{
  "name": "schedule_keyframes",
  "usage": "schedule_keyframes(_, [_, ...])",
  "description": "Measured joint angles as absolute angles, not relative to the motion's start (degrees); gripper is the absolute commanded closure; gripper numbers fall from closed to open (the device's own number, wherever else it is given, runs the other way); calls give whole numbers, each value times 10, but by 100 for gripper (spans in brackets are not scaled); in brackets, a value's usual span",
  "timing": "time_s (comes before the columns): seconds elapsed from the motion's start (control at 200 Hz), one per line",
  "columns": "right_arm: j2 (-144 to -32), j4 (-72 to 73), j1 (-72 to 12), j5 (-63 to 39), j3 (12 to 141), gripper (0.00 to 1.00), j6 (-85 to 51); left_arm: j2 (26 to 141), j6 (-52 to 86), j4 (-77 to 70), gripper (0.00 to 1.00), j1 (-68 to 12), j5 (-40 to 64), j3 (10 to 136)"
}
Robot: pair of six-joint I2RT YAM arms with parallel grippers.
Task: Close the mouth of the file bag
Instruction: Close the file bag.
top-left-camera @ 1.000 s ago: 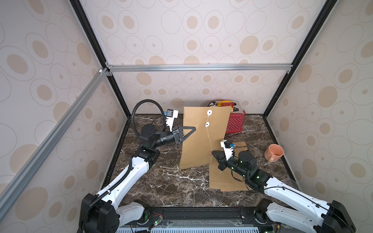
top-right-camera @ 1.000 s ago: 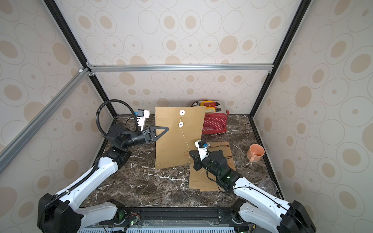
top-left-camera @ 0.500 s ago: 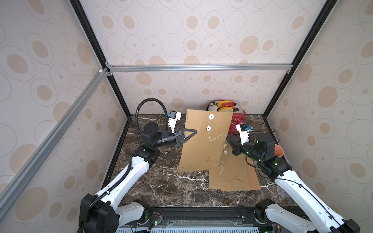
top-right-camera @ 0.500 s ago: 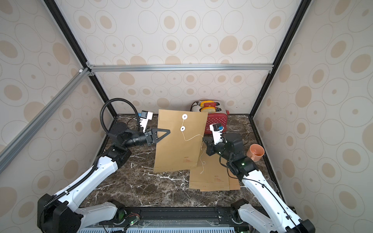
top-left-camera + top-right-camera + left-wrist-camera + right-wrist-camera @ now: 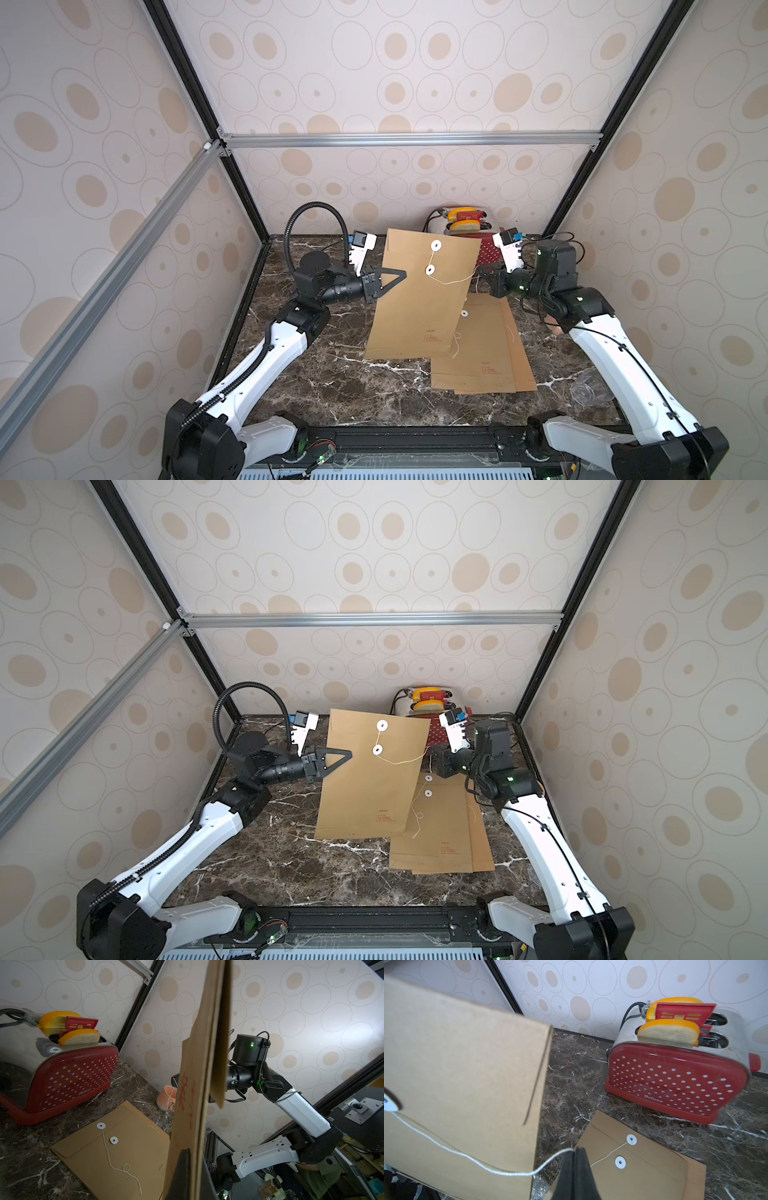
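Kraft-paper file bag [image 5: 419, 299] hangs near-upright, lifted over the table [image 5: 316, 374] centre, left gripper [image 5: 400, 276] clamped on its 9 o'clock edge, right gripper [image 5: 481, 272] pinched shut on the string [image 5: 453, 281] at 3 o'clock.

Raised left gripper [image 5: 400, 276] and right gripper [image 5: 481, 272] face each other, clamped.
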State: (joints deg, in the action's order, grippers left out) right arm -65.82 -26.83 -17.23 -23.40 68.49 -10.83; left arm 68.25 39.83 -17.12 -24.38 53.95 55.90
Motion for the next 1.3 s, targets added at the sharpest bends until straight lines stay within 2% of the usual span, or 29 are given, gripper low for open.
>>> schedule_keyframes(0.26, [-658, -298, -158, -232, 701, 100, -90, 682, 379, -138, 100, -244, 530, 566])
schedule_keyframes(0.881, [-703, -391, -132, -177, 841, 100, -64, 681, 351, -106, 100, -260, 524, 577])
schedule_keyframes(1.297, [-714, -389, -135, -244, 887, 100, -88, 687, 300, -15, 100, -269, 487, 610])
